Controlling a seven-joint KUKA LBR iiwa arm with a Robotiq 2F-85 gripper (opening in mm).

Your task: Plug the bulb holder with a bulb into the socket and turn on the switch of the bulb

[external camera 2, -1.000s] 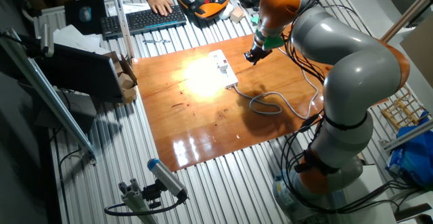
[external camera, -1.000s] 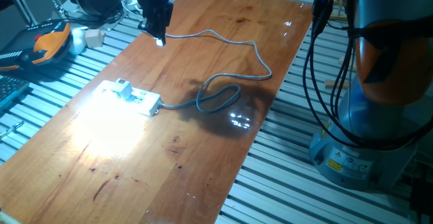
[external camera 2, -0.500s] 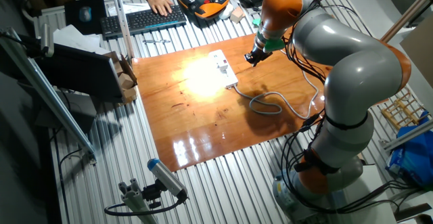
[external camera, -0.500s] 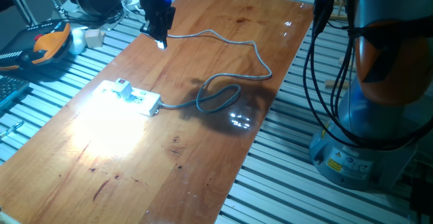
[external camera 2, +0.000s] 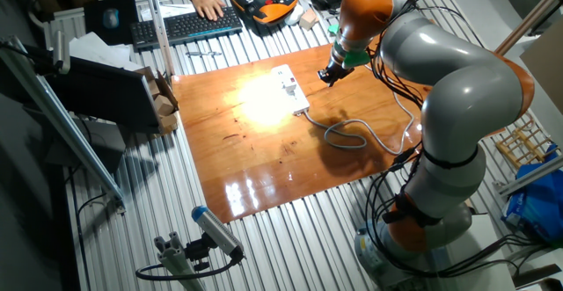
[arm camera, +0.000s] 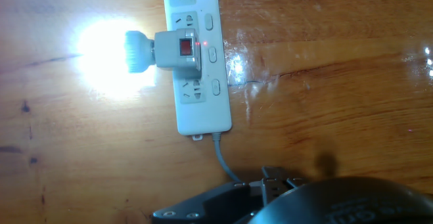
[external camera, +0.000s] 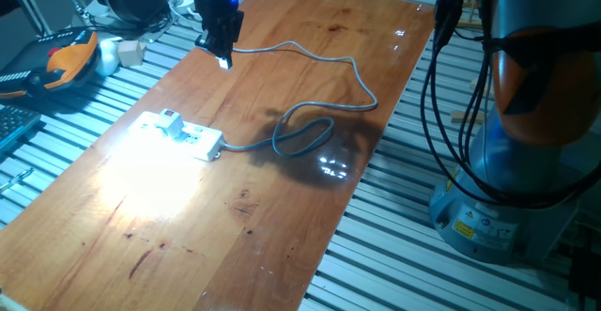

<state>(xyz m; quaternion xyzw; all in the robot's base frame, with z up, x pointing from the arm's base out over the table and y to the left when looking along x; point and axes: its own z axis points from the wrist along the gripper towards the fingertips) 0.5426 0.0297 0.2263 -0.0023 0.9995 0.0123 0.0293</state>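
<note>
The grey and orange KUKA arm [external camera 2: 457, 89] reaches across the wooden table [external camera: 282, 198], its gripper [external camera: 218, 46] raised above the table, near the socket [arm camera: 200, 82]. Its fingers are closed. The socket lies flat near the table's left edge, and its grey cable [external camera: 310, 128] coils in a loop mid-table. The bulb holder [arm camera: 178, 51] is plugged into the socket, its red switch showing, and its bulb [arm camera: 111, 51] glows brightly. No writing is readable.
</note>
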